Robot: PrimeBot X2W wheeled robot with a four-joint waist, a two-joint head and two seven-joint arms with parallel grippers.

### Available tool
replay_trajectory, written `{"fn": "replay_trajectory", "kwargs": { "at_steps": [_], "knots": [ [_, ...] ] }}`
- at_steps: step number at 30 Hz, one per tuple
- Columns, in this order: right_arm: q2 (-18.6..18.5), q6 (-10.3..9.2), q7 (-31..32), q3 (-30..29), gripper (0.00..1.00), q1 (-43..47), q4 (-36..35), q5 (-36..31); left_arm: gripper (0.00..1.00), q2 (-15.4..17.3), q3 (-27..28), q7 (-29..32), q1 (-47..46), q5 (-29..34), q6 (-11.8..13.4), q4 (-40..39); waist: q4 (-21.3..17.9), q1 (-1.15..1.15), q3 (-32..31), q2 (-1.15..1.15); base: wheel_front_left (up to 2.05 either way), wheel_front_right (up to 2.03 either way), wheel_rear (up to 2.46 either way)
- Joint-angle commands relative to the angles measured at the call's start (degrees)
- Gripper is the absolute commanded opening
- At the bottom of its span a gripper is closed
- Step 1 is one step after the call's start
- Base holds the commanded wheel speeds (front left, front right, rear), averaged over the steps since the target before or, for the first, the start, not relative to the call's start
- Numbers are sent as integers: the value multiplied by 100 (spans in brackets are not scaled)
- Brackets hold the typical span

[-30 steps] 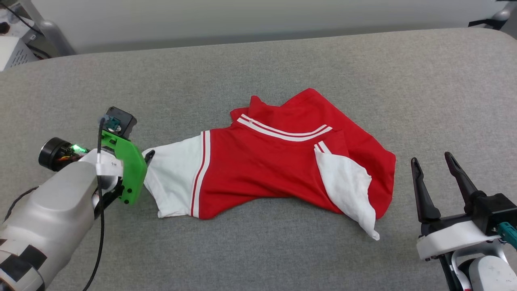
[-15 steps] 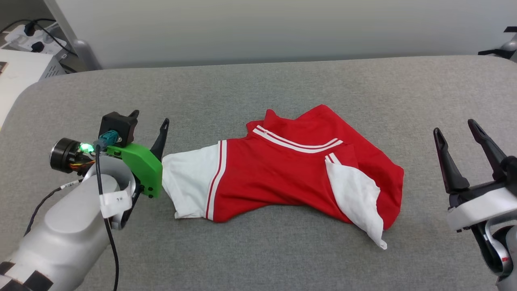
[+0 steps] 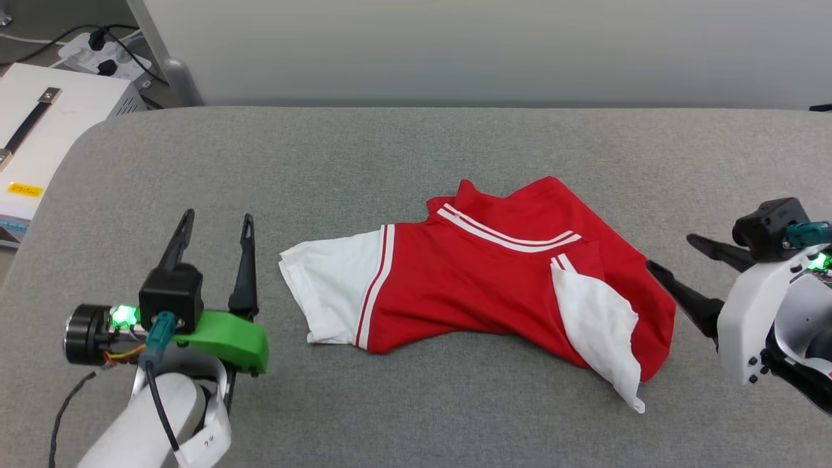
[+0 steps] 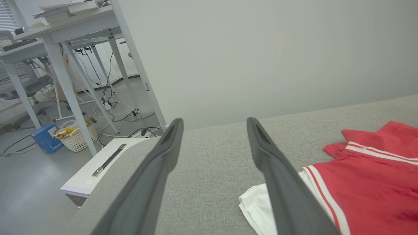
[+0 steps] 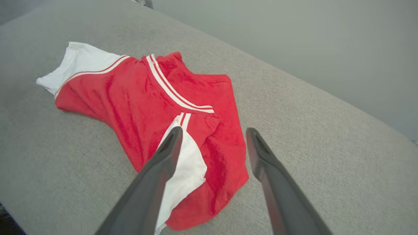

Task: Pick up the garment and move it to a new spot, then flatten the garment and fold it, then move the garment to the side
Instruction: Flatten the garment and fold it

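Since approx 1 s ago the L gripper (image 3: 218, 216) has come off the white left sleeve. It now sits apart from the garment (image 3: 468, 279), toward the left edge of the grey padded table (image 3: 390, 143), fingers spread wide w/ nothing btwn them and tips aimed at the far edge. The R gripper (image 3: 669, 251) has swung round from pointing at the far edge and now points leftward at the garment's red right side. It's also spread wide and empty, w/ its nearer tip just beside the cloth; contact can't be told. The head cam has shifted too, so the garment's new place in the picture isn't its own move. The garment lies rumpled approx mid-table, a bit toward the right edge. Its left white sleeve is laid out flat toward the left edge, the striped band runs across the top, and the other white sleeve is folded over the red body, trailing toward the near edge. From the L wrist cam, the L gripper (image 4: 214, 120) frames bare table, w/ the garment (image 4: 369, 186) off to one side. From the R wrist cam, the R gripper (image 5: 214, 130) hangs over the garment (image 5: 137, 98) near the folded sleeve. Off the table's left edge stands a white box (image 3: 39, 130) w/ a black handle.
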Motion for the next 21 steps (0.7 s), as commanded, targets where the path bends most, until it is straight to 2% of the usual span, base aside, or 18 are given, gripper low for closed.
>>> {"fn": "replay_trajectory", "kwargs": {
  "at_steps": [1,6,9,16,21],
  "knots": [
    [-90,-5,224,110,100,-140,-35,155,100,-85,109,-32,218,117,22,-66,30,0,10,0,0,0,0],
    [-360,-5,1323,552,100,-400,68,698,100,-363,596,-32,741,502,-126,-205,128,0,94,0,0,0,0],
    [-407,-5,1685,737,100,-584,300,823,100,-542,782,-32,836,725,-283,-219,215,0,199,0,0,0,0],
    [-160,-5,1764,1135,100,-994,1118,932,100,-929,1087,-32,802,1121,-614,-172,399,0,496,0,0,0,0],
    [89,-5,1539,1562,100,-1119,1744,1011,100,-1164,1293,-32,748,1343,-828,-85,480,0,724,0,0,0,0]
  ]
}}
